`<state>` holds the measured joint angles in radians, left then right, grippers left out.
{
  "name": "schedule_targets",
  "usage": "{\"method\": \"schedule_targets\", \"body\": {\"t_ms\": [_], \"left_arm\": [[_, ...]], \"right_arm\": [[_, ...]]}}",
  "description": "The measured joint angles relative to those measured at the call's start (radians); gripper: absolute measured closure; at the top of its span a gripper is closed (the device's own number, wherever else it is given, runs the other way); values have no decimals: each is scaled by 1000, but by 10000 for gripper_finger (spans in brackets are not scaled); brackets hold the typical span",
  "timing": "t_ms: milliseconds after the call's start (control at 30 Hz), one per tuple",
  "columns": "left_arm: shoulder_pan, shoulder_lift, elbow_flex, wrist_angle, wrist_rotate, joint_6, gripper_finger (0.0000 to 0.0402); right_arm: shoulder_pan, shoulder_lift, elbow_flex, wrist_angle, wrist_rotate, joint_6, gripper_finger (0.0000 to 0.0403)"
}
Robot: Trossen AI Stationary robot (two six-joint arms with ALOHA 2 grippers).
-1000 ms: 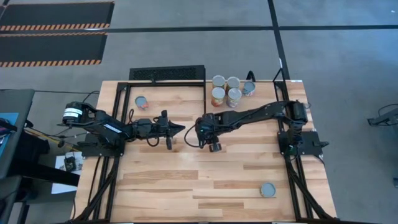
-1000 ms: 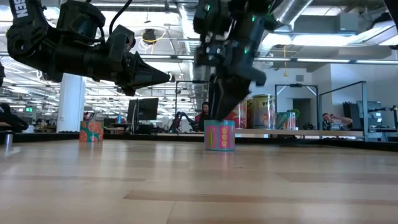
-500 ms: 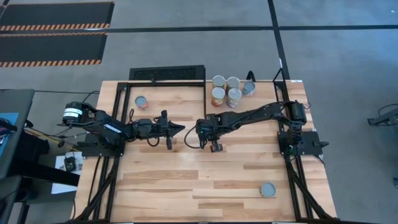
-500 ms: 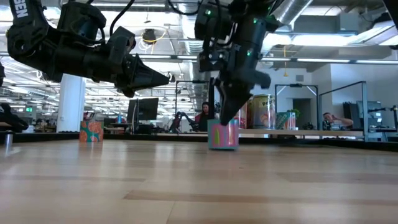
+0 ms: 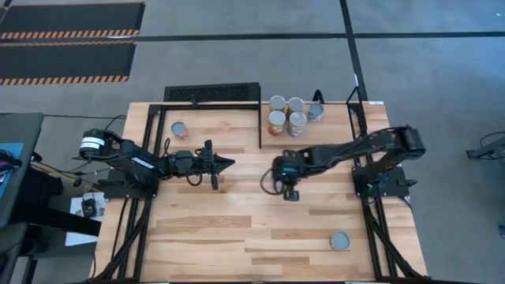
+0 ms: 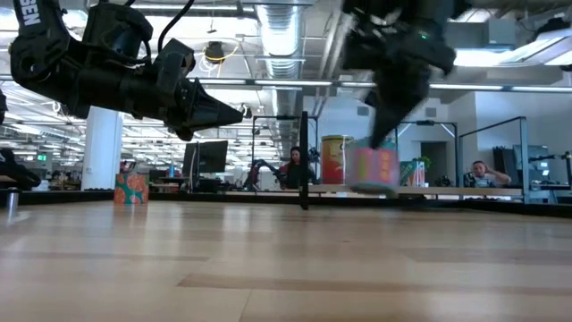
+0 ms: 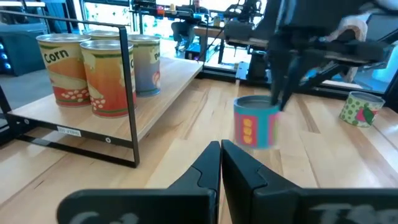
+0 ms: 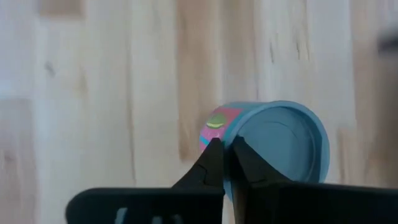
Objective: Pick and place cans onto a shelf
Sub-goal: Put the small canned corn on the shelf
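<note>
The right gripper [image 5: 289, 192] is clamped narrowly on the rim of a pink-and-blue can [image 6: 372, 169], holding it just above the middle of the table [image 5: 237, 229], clear of the wood in the low view. The step in hand is the carry toward the shelf [image 7: 155, 99], where five cans [image 5: 286, 113] already stand. The next move calls for setting the can down upright beside them without a knock. The left gripper [image 5: 229, 163], fingers together and empty, waits near the table's middle.
</note>
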<state>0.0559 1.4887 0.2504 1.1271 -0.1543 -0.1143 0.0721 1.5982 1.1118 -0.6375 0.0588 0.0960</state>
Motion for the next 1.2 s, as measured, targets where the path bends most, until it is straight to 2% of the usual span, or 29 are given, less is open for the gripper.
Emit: {"method": "schedule_targets", "body": {"t_ms": [133, 267, 467, 633, 767, 1200], "left_arm": [[0, 0, 0, -2, 0, -3, 400], [0, 0, 0, -2, -10, -3, 400], [0, 0, 0, -1, -11, -3, 400], [0, 0, 0, -1, -11, -3, 400], [0, 0, 0, -1, -11, -3, 400], [1, 0, 0, -3, -18, -2, 400]], "right_arm": [[-16, -111, -112, -94, 33, 118, 394], [-74, -215, -133, -260, 117, 207, 393], [-253, -311, -133, -323, 228, 180, 394], [-411, -313, -133, -284, 245, 40, 392], [-493, -295, -133, -205, 223, -53, 392], [-600, -180, -133, -174, 182, -136, 392]]}}
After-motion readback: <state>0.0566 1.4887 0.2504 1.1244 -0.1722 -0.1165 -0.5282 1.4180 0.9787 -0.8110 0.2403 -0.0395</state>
